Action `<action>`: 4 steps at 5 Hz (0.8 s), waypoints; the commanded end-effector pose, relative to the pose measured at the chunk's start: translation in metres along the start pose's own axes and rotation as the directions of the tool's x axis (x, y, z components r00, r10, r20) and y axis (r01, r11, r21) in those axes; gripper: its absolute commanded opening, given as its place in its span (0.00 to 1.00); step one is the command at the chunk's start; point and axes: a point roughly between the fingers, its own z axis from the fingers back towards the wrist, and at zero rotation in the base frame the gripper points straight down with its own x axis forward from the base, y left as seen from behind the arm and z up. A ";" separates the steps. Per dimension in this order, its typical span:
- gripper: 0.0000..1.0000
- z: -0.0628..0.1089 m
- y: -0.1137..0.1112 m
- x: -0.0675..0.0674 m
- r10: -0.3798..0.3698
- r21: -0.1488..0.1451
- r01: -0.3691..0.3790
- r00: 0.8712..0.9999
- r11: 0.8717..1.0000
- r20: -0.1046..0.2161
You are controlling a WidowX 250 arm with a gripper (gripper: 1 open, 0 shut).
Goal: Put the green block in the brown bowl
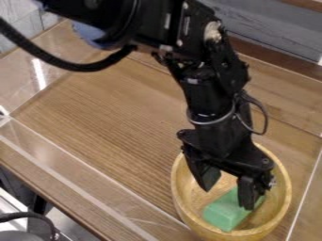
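Observation:
The brown bowl [280,179] sits at the lower right of the wooden table. Inside it lies the green block [227,213], resting on the bowl's floor toward the near side. My gripper [227,187] hangs straight down over the bowl, just above the block, open with its two black fingers spread wide. One finger [202,177] stands at the block's left and the other at its right. Nothing is between them, and the block lies free of both.
The black arm [201,75] reaches in from the upper left and hides the bowl's far rim. The wooden table [101,122] has a clear raised border along its left and front sides. A blue object [83,38] shows behind the arm at the upper left.

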 end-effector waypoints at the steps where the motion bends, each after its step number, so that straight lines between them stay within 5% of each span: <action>1: 1.00 0.010 0.000 0.015 -0.010 -0.007 0.010 0.999 1.000 0.053; 4: 1.00 0.017 0.007 0.023 0.008 -0.002 -0.007 0.998 1.000 0.064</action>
